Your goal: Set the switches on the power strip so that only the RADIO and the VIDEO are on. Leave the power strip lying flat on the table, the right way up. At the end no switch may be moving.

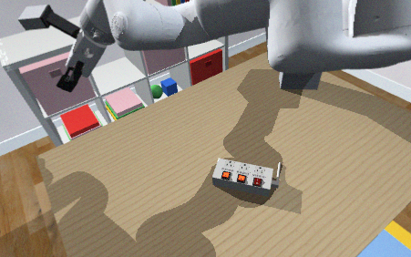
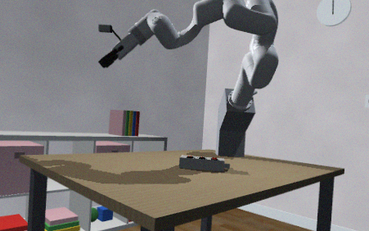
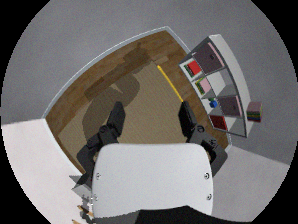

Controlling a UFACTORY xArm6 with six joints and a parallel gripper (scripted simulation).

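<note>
End effector state: my end effector [image 1: 69,78] hangs high in the air with its fingers spread to their widest, holding nothing.
End effector position: in the top view it sits at about 10 o'clock, overlapping the shelf unit [image 1: 5,54] only in the picture, high over the table [image 1: 128,150].
Power strip position: the power strip [image 1: 243,175] lies flat and right way up on the table, a little right of centre, in my arm's shadow.
Key relation: from my end effector the strip lies toward 4 o'clock in the top view and far below; I judge a long reach down and across is needed first.
Long axis: it runs roughly 9 to 3 o'clock, dipping slightly toward 4.
Switch count, left to right: three; left switch [image 1: 226,174] glowing orange, middle switch [image 1: 241,178] glowing orange, right switch [image 1: 257,181] darker red.
Labels: too small to read, so I cannot tell which is RADIO or VIDEO.
Arms: one.
Power strips: one.
</note>
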